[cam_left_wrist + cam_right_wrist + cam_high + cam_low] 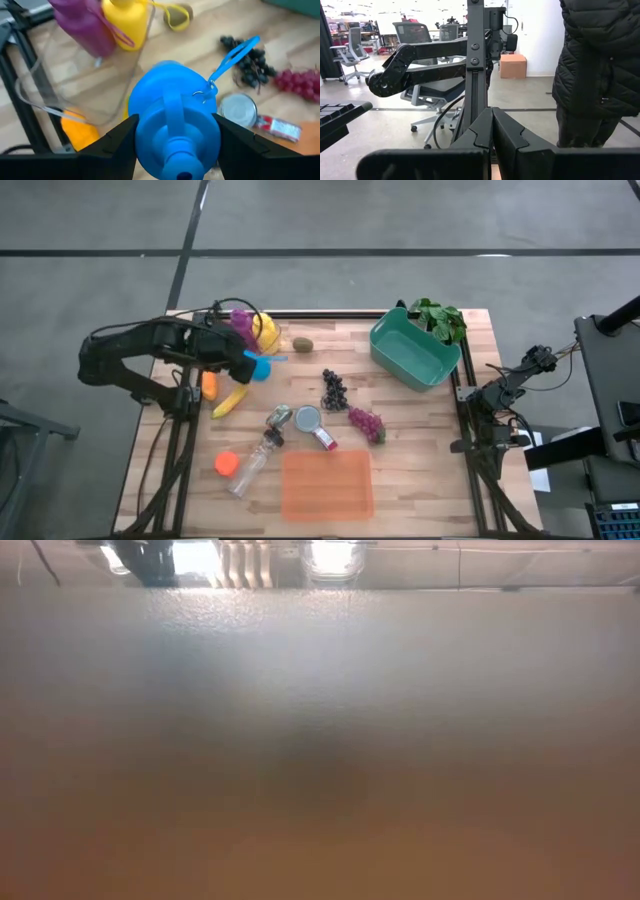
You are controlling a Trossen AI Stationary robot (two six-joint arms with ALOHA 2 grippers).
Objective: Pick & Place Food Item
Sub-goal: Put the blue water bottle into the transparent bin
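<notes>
Tabletop (420,440) left rear crowded: purple bottle (241,323), yellow bottle (265,330), left gripper (250,366) clamped on blue bottle (258,367), banana (230,402) just beside. Centre cluttered: dark grapes (334,389), red grapes (366,423), can (308,418), clear bottle (256,460). Teal bin (413,350) blocks right rear. Open passage along right front, beside orange tray (327,484).

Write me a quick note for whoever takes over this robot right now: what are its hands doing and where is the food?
Left gripper: fingers shut on a blue bottle, lifted at the table's left side.
Right gripper: shut, empty, parked off the table's right edge.
Food on the table: banana, kiwi, dark grapes, red grapes.
Teal bin and orange tray hold nothing visible.
Done: bottle picked. Left: placing it.
</notes>
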